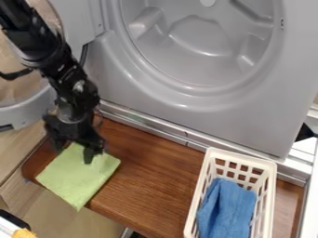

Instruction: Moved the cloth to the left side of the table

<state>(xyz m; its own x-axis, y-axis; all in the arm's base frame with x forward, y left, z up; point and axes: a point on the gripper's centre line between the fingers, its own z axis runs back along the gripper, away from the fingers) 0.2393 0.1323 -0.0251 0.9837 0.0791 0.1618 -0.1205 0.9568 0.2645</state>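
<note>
The gripper [74, 152] hangs over the upper edge of a light green cloth [77, 175], its two fingers spread apart with part of the cloth showing between them. Whether the fingertips touch the cloth cannot be told. Spread fairly flat, the cloth lies at the left end of the brown wooden table [158, 179], and its lower corner hangs past the table's front edge.
A white slatted basket [271, 195] holding a blue cloth [227, 211] stands on the right part of the table. Behind runs a large grey machine [180, 104] with a round opening, its door open at the upper left beside the arm.
</note>
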